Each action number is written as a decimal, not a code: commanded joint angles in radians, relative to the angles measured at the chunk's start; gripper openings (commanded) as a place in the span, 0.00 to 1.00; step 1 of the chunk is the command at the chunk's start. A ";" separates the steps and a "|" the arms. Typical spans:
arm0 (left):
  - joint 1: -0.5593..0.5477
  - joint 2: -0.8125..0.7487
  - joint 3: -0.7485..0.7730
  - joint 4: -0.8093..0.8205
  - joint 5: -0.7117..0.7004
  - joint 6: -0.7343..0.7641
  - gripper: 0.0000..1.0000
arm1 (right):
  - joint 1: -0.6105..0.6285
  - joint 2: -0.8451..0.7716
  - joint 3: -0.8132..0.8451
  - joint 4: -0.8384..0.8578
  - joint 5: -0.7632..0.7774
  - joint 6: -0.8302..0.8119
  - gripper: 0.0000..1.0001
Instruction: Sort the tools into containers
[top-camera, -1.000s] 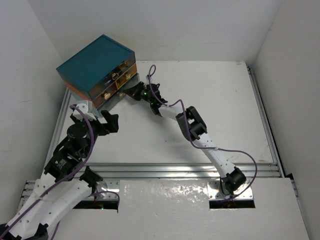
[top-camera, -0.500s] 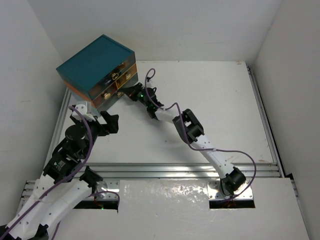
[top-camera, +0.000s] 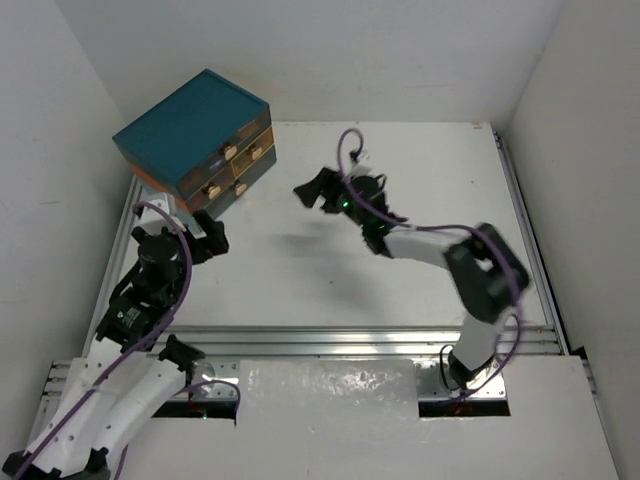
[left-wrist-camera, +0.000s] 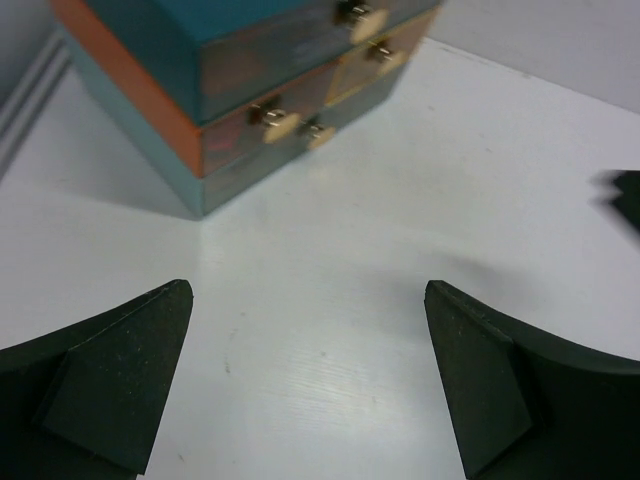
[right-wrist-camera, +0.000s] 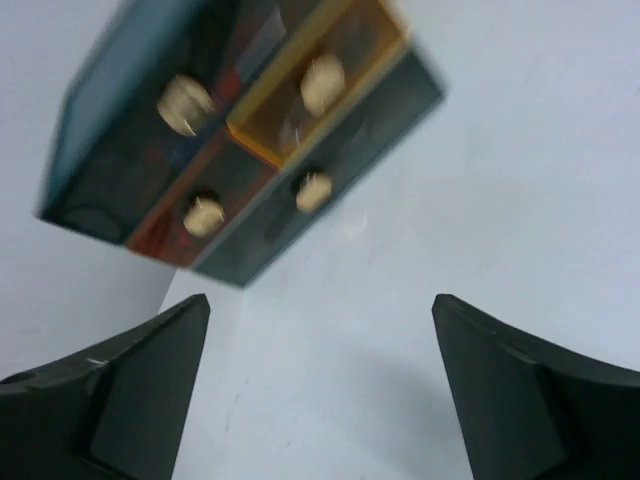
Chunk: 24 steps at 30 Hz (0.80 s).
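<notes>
The containers are the small amber and teal drawers (top-camera: 238, 165) of a teal-topped cabinet (top-camera: 190, 125) at the back left; all sit flush, knobs facing the table's middle. No tools show in any view. My right gripper (top-camera: 312, 192) hovers open, a short way right of the drawer fronts and clear of them. In its wrist view the blurred cabinet (right-wrist-camera: 250, 150) lies ahead, with bare table between the open right gripper's (right-wrist-camera: 320, 390) fingers. My left gripper (top-camera: 207, 240) is open just in front of the cabinet's near corner (left-wrist-camera: 200, 180); the left gripper (left-wrist-camera: 305, 390) holds nothing.
Aluminium rails run along the table's left edge (top-camera: 125, 235), near edge (top-camera: 350, 338) and right edge (top-camera: 525, 220). White walls close in behind and at both sides. A purple cable (top-camera: 350, 140) loops above the right wrist.
The right gripper was shut against the lower drawer fronts; now it has opened and pulled back to the right, its arm swung outward. The left arm has shifted only slightly.
</notes>
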 joint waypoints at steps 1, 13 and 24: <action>0.103 -0.009 0.025 0.031 -0.024 -0.034 1.00 | -0.002 -0.325 -0.030 -0.435 0.162 -0.391 0.95; 0.133 -0.108 0.063 -0.024 -0.096 0.011 1.00 | -0.006 -1.137 -0.113 -1.448 0.561 -0.568 0.99; 0.134 -0.226 -0.010 0.003 -0.128 0.002 1.00 | -0.008 -1.395 -0.110 -1.648 0.620 -0.545 0.99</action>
